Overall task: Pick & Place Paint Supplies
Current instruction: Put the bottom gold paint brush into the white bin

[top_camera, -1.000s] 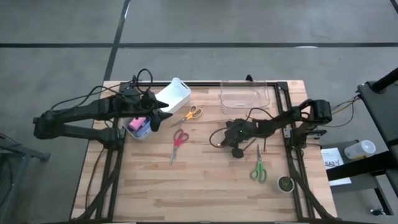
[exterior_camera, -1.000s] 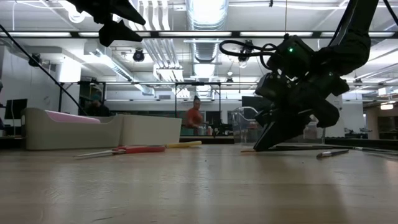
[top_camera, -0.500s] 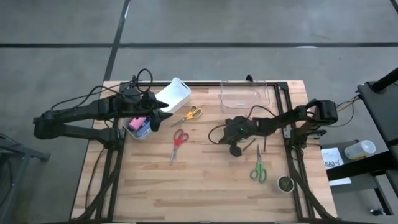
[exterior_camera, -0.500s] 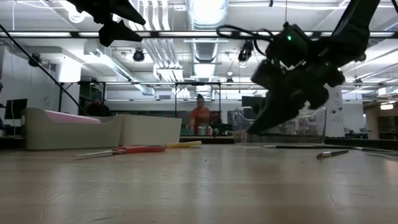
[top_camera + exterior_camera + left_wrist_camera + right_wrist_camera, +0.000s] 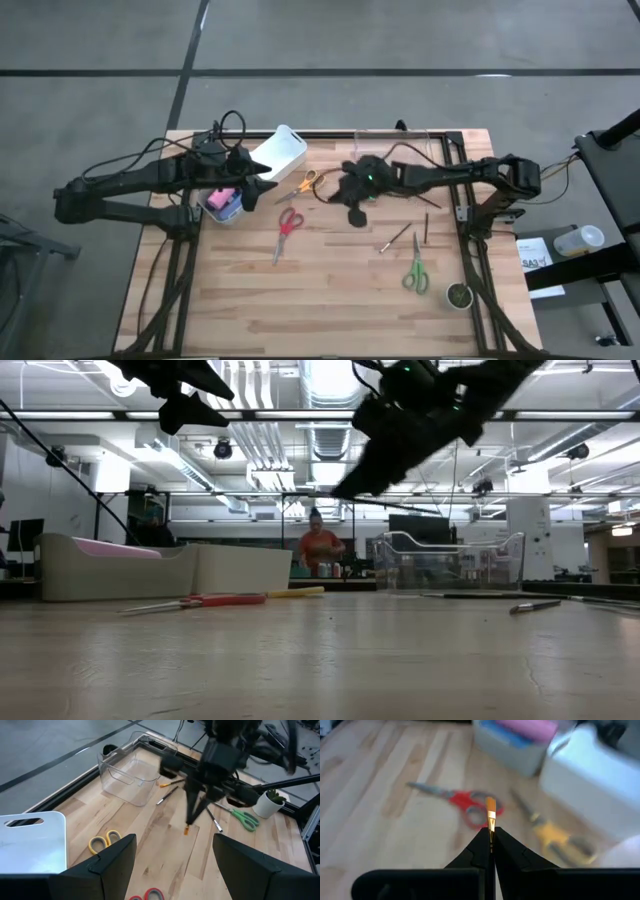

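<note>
My right gripper [image 5: 342, 192] hovers over the table's middle, shut on a thin paintbrush whose orange bristles [image 5: 490, 813] poke out past the fingertips. Other brown paintbrushes [image 5: 395, 237] [image 5: 424, 226] lie flat on the wood to its right. A pink bottle [image 5: 221, 196] and a blue item lie in a small grey bin [image 5: 226, 212] at the left. My left gripper [image 5: 264, 190] hangs open high above that bin's right side, holding nothing. My right gripper pinches the paintbrush between its two fingers just behind the orange bristles [image 5: 186, 830]. The brush runs along the fingers, and its tip sticks out beyond them. The fingers slant down toward the table's left. The brush is lifted clear of the table, its handle trailing back beneath the gripper.
Yellow scissors [image 5: 305, 182], red scissors [image 5: 286, 227] and green scissors [image 5: 415, 270] lie on the wood. A white bin [image 5: 279, 151] stands far left, a clear container [image 5: 400, 150] far right, partly under the right arm. A small plant pot [image 5: 458, 295] sits near right.
My right gripper has risen from the table and swung toward the left and far edges, staying shut. The paintbrush has come up with it, lifted clear of the wood. One brush that the arm partly covered now shows in full on the table.
</note>
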